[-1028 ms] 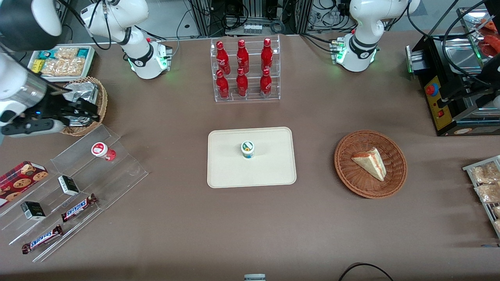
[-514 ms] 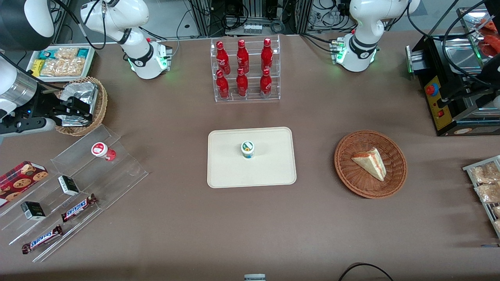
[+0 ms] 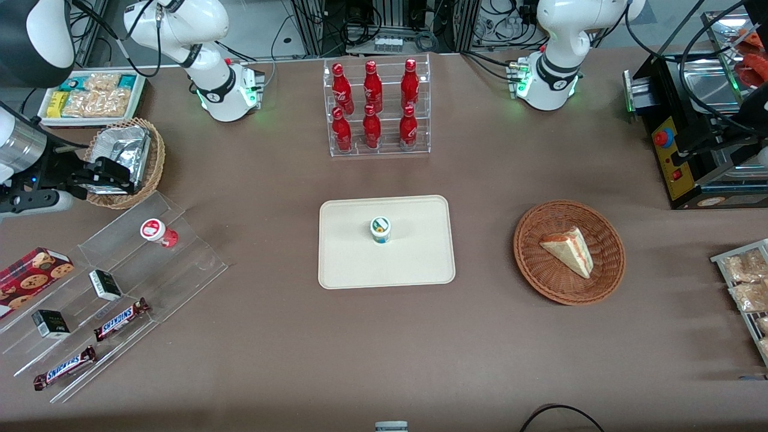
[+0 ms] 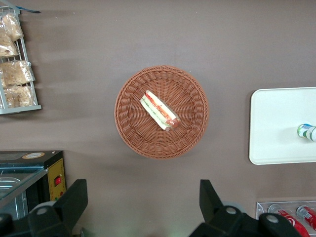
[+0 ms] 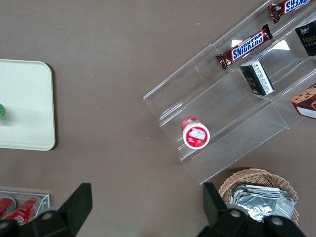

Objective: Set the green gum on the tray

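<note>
The green gum [image 3: 380, 230] stands upright on the cream tray [image 3: 360, 264], near its middle, with nothing touching it. It also shows in the left wrist view [image 4: 307, 132] on the tray [image 4: 276, 123]. In the right wrist view only a green sliver of it [image 5: 1, 110] shows at the frame edge, over the tray [image 5: 24, 98]. My right gripper [image 3: 113, 174] is open and empty, far from the tray toward the working arm's end of the table, above a wicker basket of foil packs [image 3: 129, 150]. In the right wrist view the gripper [image 5: 146, 203] hangs partly over the basket and the rack of red bottles.
A red-lidded bottle [image 3: 157, 231] stands on a clear stepped stand with Snickers bars [image 3: 121, 319] and small boxes. A rack of red bottles [image 3: 375, 108] stands farther from the camera than the tray. A round basket with a sandwich [image 3: 569, 252] lies toward the parked arm's end.
My right gripper has drawn back farther toward the working arm's end of the table. The green gum and the tray have not moved.
</note>
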Controlling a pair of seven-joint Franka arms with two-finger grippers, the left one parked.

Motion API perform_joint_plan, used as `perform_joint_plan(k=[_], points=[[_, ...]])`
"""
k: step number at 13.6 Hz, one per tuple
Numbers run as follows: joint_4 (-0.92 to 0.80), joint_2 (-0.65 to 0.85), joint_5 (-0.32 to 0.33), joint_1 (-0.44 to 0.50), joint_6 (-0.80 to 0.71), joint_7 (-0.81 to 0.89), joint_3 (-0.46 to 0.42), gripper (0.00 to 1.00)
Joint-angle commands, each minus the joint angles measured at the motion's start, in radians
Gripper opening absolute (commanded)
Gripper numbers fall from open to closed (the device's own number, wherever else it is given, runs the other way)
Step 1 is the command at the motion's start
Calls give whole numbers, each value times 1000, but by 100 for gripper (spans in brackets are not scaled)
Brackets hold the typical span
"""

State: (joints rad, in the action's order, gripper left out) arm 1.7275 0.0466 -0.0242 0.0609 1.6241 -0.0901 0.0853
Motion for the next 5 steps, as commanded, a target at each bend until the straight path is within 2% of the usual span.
perform_joint_plan(k=[1, 5], points=[[-74, -54, 4, -32, -27, 0, -13, 100], [-75, -62, 3, -32, -18, 3, -12, 100]])
